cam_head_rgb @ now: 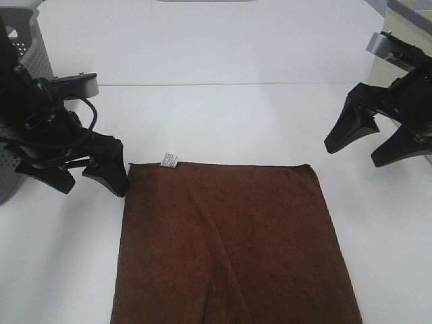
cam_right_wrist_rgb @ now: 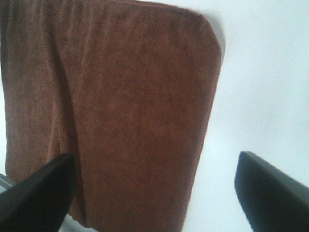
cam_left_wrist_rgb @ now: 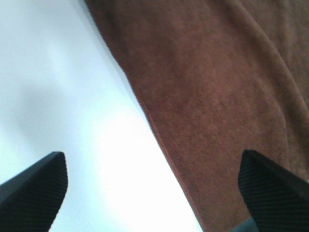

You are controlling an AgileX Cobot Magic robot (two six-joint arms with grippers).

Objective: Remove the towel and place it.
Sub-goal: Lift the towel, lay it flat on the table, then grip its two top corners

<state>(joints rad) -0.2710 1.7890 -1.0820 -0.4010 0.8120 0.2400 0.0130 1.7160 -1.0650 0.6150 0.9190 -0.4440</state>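
The left gripper (cam_head_rgb: 90, 181) is spread wide and holds nothing, one fingertip right at the left edge of the brown towel (cam_head_rgb: 229, 250) near its white tag (cam_head_rgb: 169, 160); contact is unclear. The right gripper (cam_head_rgb: 354, 155) also gapes empty, apart from the towel's far right corner. The towel lies flat on the white table (cam_head_rgb: 223, 115), its near end cut off. The left arm partly hides a grey perforated basket (cam_head_rgb: 37, 64).

We see a smooth white counter (cam_head_rgb: 223, 115) with a faint seam running across it. At its far left stands a grey perforated plastic basket (cam_head_rgb: 39, 57); at far right, a cream box-shaped unit (cam_head_rgb: 395, 23).
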